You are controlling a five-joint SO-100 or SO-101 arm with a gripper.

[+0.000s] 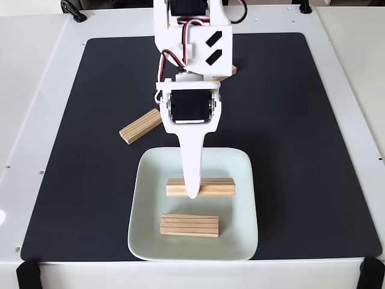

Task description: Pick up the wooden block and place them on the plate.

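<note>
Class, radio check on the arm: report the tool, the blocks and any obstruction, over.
Tool low over the plate, at upper block; block gripped. Second block on plate. One block on the mat, another behind the arm. Nothing blocking.

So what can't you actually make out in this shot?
- Gripper, fixed view: second finger cannot be made out; only one white finger shows over the upper block held above the plate.
- Block behind the arm: mostly covered by the arm.
- Block on the mat: right end behind the gripper body.
</note>
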